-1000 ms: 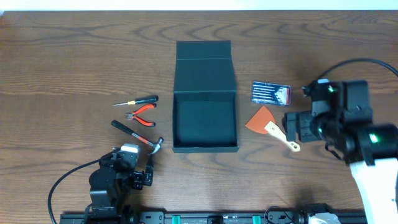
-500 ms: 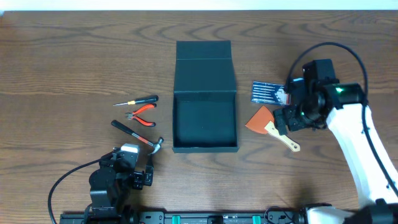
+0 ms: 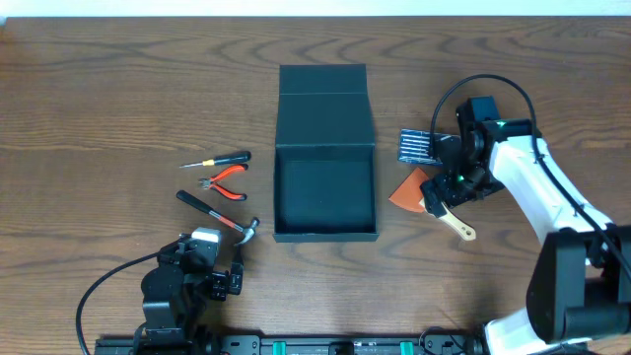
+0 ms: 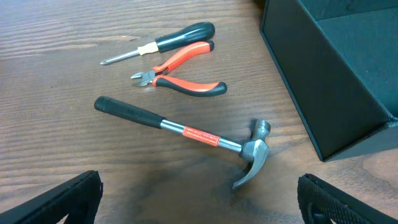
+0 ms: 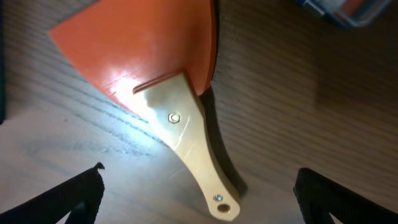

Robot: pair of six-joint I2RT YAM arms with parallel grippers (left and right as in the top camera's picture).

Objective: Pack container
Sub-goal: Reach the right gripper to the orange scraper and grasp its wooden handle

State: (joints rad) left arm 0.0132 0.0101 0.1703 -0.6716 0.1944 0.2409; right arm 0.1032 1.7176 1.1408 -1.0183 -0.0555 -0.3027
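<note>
The container [image 3: 325, 235] sits open on the table [image 3: 118, 79] with its mouth facing up. It lies between the two arms, ahead and to the right of the left fingers [image 4: 59, 199] and off to the left of the right fingers [image 5: 65, 199]. Its lid [image 3: 323, 106] is folded flat on the far side. Box and lid together have their long axis running from the near edge of the table to the far edge, with the flap pointing away from the arms' bases.

The left fingers are spread wide with nothing between them. A hammer [image 4: 186, 132] lies just ahead of them, its head toward the container's near corner. Red-handled pliers [image 4: 180, 71] and a screwdriver [image 4: 161, 45] lie beyond it.

The right fingers are also released and wide apart, hanging over a scraper [image 5: 168, 118]. Its pale handle lies in the gap between them and its orange blade fans out ahead. A blue-and-black packet [image 3: 419, 146] lies just past the blade.
</note>
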